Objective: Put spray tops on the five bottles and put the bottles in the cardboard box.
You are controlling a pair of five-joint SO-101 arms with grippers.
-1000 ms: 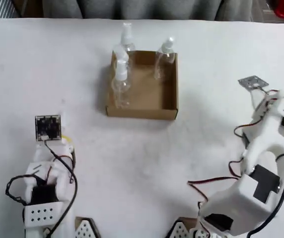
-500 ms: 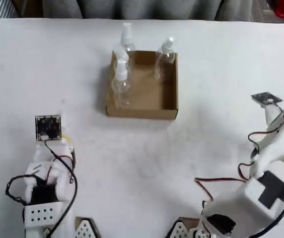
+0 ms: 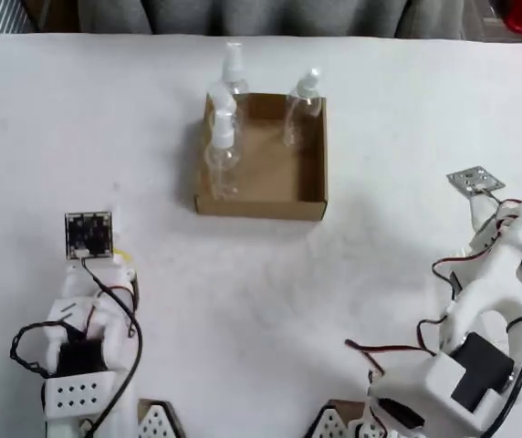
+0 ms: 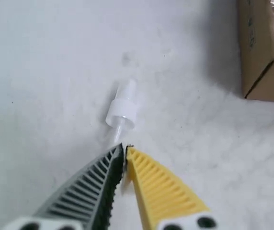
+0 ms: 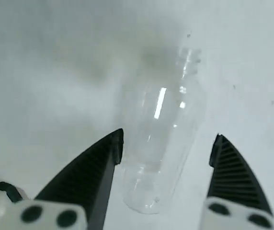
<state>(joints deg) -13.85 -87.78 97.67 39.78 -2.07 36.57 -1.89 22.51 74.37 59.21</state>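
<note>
**A:** Starting at the left, what is the left gripper (image 4: 124, 148) doing?

**B:** Its grey and yellow jaws are closed on the thin tube of a spray top. The tips pinch the tube, holding the top (image 4: 121, 108) over the white table (image 4: 41, 57). (My guess is it's holding the top ready for the last capping.)

**A:** And the middle?

**B:** The cardboard box (image 3: 308, 196) has four capped bottles (image 3: 222, 157) standing upright along its far and left sides. The front right of the box is free, likely for a fifth. I can't tell whether the farthest bottle stands inside the wall or just behind it.

**A:** The right side?

**B:** The right gripper (image 5: 166, 141) hangs over a bare bottle (image 5: 165, 110) that lies on its side on the table, neck open and uncapped. The jaws are spread wide, one on either flank of the bottle's body, and seem to touch neither side. They look lined up so that closing would grip it.
</note>
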